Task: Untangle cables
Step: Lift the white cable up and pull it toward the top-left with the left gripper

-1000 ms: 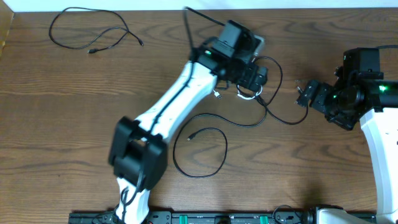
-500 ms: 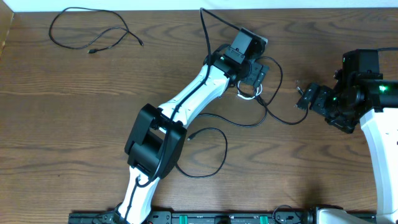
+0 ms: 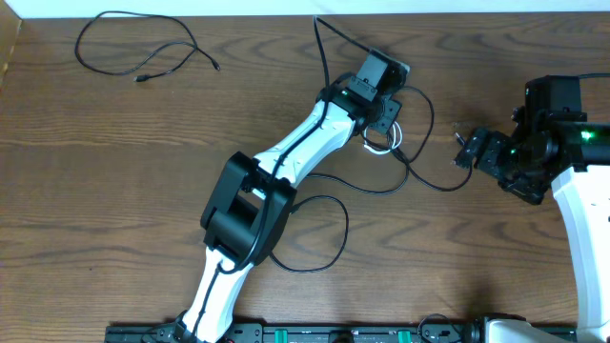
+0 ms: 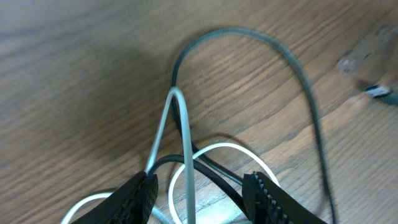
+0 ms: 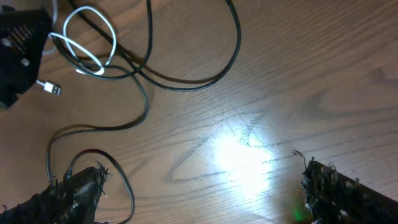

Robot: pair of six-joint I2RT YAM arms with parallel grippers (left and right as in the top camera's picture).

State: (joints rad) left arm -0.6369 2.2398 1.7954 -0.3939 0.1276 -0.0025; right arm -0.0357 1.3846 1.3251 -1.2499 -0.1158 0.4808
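1. The brown wooden table (image 3: 114, 191) lies under me, grain running left to right.
2. A black rail (image 3: 315, 334) with green fittings runs along the table's near edge.
3. A white strip (image 3: 191, 8) borders the table's far edge.
4. Something pale tan (image 3: 6, 48) shows at the table's far-left corner.
5. A bright glare (image 5: 239, 149) sits on the table's bare wood.

The left gripper (image 4: 199, 190) straddles the white cable (image 4: 163, 132)
Its strands fold to a narrow peak; the black cable (image 4: 300, 73) arcs across the wooden table (image 4: 74, 74) (a blurred plug (image 4: 380, 91) lies far right).
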